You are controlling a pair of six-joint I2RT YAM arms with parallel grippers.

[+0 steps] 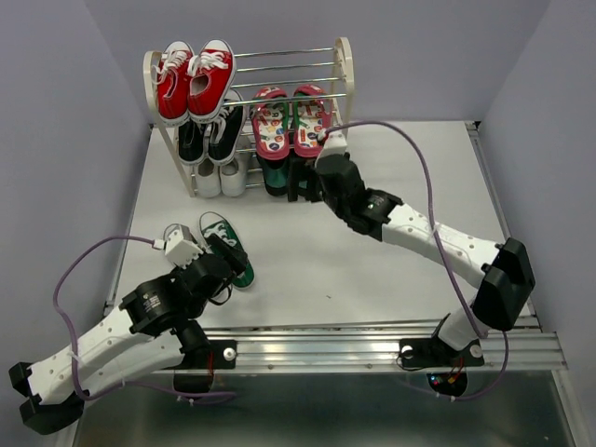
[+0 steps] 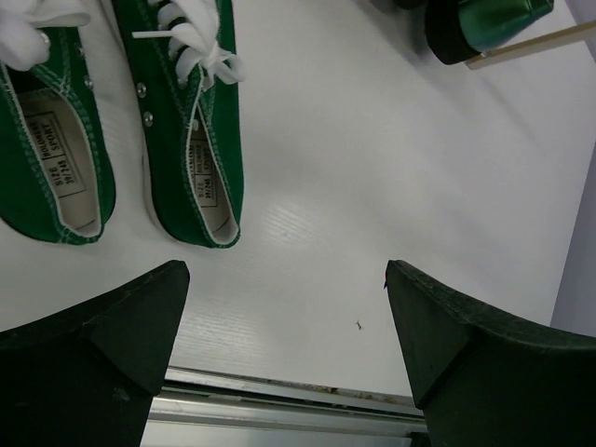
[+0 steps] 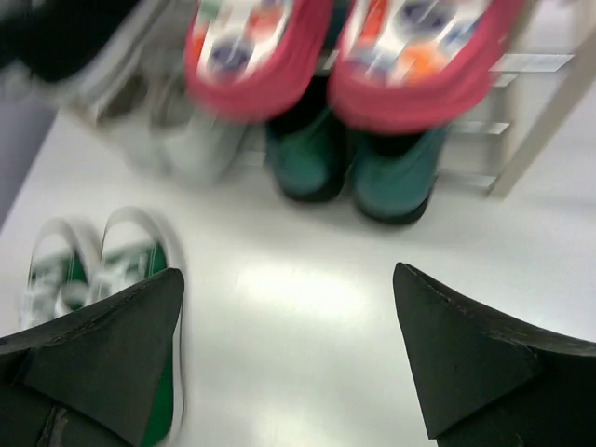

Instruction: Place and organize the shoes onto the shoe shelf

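The green canvas sneakers (image 1: 223,247) lie side by side on the table, heels toward me, and show in the left wrist view as a pair (image 2: 191,140). My left gripper (image 1: 222,277) hangs open just in front of them, its jaws (image 2: 284,275) over bare table with nothing between them. The shoe shelf (image 1: 343,74) holds the flip-flops (image 1: 291,121) on its middle right tier. Below them stand the green loafers (image 1: 276,177), heels out. My right gripper (image 1: 301,191) is open and empty in front of the loafers (image 3: 396,177), under the flip-flops (image 3: 419,65).
Red sneakers (image 1: 194,79) lean on the shelf's top left and black sneakers (image 1: 209,138) sit below them, with a white pair (image 1: 220,177) at the bottom. A metal rail (image 1: 372,349) runs along the table's front edge. Purple walls close in left and right.
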